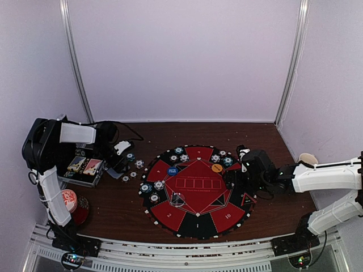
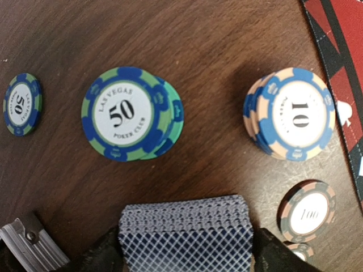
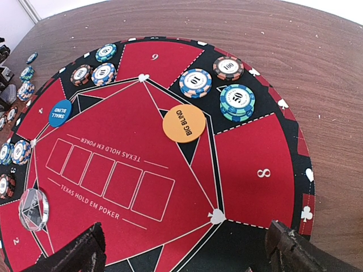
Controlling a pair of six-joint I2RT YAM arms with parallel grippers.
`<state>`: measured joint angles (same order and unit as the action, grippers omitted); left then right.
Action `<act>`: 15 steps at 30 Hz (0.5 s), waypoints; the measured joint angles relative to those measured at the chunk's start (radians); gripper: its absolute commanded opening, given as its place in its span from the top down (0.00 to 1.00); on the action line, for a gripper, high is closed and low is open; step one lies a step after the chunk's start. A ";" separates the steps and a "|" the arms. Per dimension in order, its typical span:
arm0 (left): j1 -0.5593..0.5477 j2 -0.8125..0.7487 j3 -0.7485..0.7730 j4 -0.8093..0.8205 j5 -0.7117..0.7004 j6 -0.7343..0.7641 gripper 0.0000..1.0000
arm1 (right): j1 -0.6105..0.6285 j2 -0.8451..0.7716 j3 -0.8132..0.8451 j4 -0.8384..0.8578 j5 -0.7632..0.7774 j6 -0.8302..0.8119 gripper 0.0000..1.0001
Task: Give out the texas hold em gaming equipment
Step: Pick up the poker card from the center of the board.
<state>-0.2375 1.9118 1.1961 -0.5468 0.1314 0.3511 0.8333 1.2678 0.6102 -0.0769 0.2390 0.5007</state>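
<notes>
Blue-backed deck (image 2: 184,224): left of the mat (image 3: 255,164), low at the table (image 2: 198,45), backs up, top cards slid slightly back. Long axis seems to run back toward the wrist; near end cut off.
Left gripper (image 2: 187,252): fingers hug the deck's two sides, probably to deal. Can't tell if clamped.
50s stack (image 2: 127,113), 10s stack (image 2: 292,116): flat on table just ahead of deck, likely supply for unfilled seats.
Small blind button (image 3: 59,112), big blind button (image 3: 184,123): flat on mat, blue left, orange right, marking seats.
Right gripper (image 3: 187,255): wide, empty, hovers over mat's right side.
</notes>
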 measured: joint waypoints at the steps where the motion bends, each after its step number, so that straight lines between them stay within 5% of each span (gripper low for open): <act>1: 0.000 0.000 0.000 -0.001 0.000 0.000 0.14 | 0.000 0.000 0.000 0.000 0.000 0.000 0.00; 8: -0.007 -0.004 -0.001 -0.004 -0.012 -0.001 0.12 | 0.000 0.000 0.000 0.000 0.000 0.000 0.00; 15: -0.006 -0.009 -0.011 -0.008 -0.005 0.000 0.26 | 0.000 -0.001 0.000 0.000 0.000 0.000 0.00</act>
<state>-0.2440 1.9026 1.1854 -0.5549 0.1268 0.3508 0.8333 1.2667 0.6102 -0.0765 0.2390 0.5007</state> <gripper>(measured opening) 0.792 0.997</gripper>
